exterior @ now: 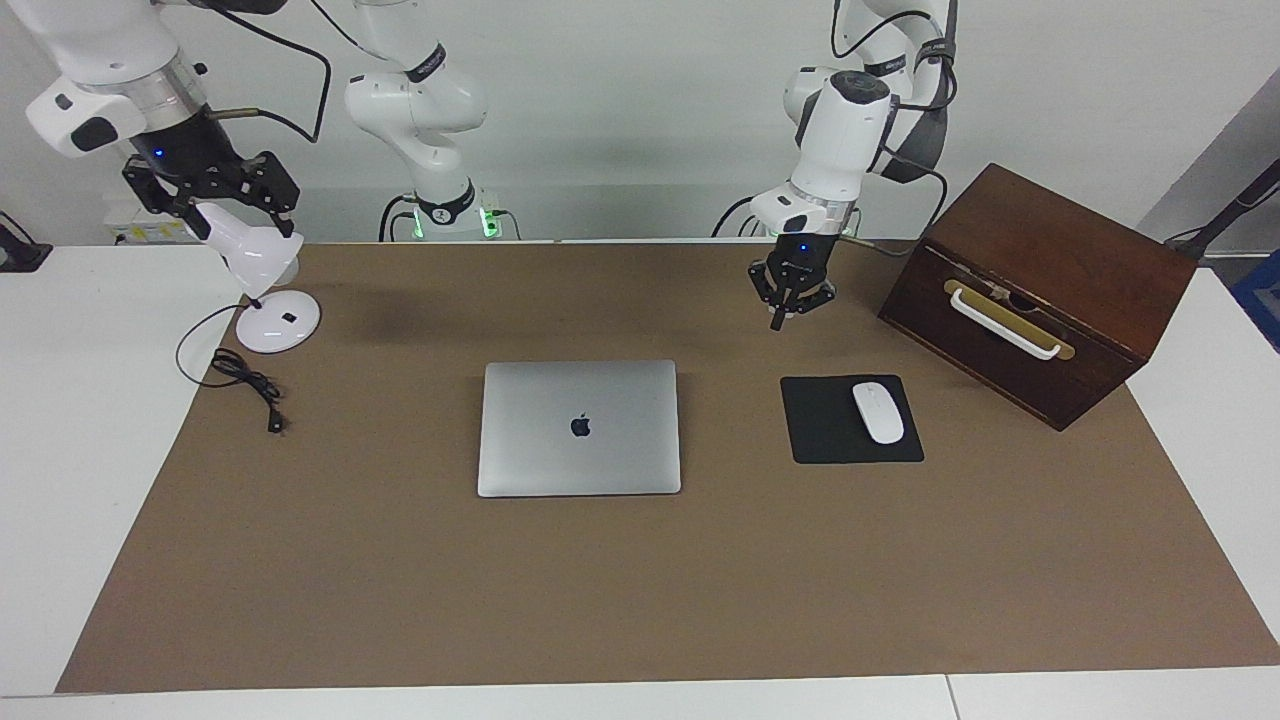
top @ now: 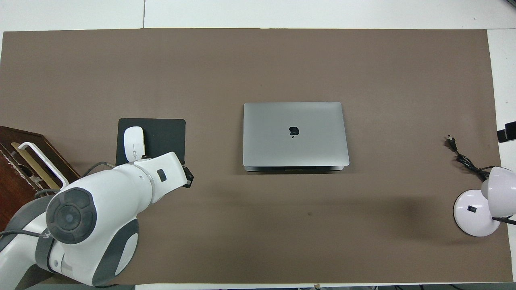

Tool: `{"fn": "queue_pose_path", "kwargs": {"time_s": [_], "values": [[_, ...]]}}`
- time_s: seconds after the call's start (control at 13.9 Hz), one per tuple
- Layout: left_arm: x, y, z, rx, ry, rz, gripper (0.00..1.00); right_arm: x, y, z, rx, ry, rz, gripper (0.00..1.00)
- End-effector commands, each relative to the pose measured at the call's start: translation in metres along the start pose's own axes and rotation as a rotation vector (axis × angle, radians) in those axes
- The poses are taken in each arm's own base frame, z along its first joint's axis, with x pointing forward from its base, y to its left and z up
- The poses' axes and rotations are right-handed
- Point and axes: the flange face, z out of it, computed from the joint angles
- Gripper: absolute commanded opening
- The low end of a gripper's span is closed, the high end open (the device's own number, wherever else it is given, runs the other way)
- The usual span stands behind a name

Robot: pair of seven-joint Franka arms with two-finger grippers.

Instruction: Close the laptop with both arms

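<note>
The silver-grey laptop (exterior: 579, 428) lies flat in the middle of the brown mat with its lid down and the apple logo up; it also shows in the overhead view (top: 295, 134). My left gripper (exterior: 782, 318) hangs shut and empty well above the mat, beside the mouse pad's edge nearer the robots and apart from the laptop. In the overhead view its wrist hides most of it (top: 188, 177). My right gripper (exterior: 215, 205) is raised, open and empty, over the desk lamp at the right arm's end of the table; only its edge shows in the overhead view (top: 507, 132).
A black mouse pad (exterior: 825, 425) with a white mouse (exterior: 877, 412) lies beside the laptop toward the left arm's end. A dark wooden box (exterior: 1040, 290) with a white handle stands past it. A white desk lamp (exterior: 277, 322) and its black cord (exterior: 245, 378) sit at the right arm's end.
</note>
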Motion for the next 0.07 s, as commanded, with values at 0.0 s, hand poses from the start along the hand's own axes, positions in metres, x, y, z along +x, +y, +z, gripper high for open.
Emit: {"fn": "queue_pose_path", "kwargs": {"time_s": [0.0], "values": [[0.0066, -0.0204, -0.0307, 0.011, -0.056, -0.029, 0.00, -0.0044, 0.0024, 0.0005, -0.016, -0.017, -0.018, 1.00]]}}
